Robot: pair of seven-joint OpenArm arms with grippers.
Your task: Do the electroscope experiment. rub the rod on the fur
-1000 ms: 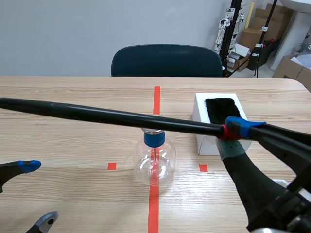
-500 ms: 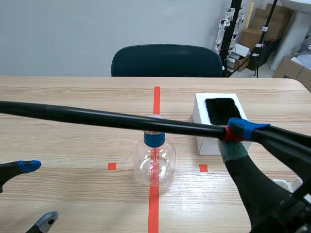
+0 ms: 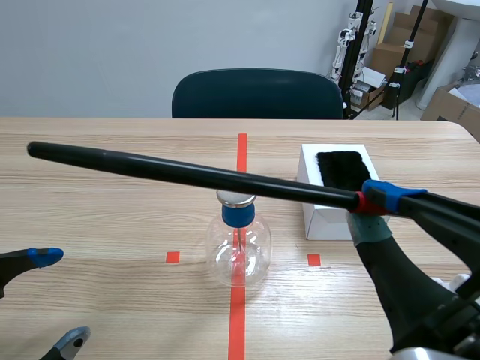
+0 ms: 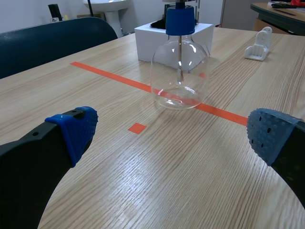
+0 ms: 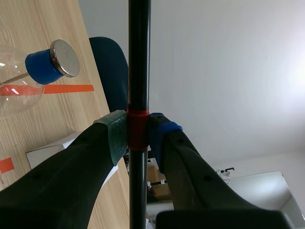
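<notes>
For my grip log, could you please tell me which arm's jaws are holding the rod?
The right arm: its jaws are shut on the black rod at its red band, while the left arm has open, empty jaws.

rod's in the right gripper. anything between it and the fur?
Nothing visible. The fur lies bare on the white box, close to the right gripper holding the rod. The flask stands beside the box, near the rod's mid-span; its metal cap could get clipped on a low sweep.
</notes>
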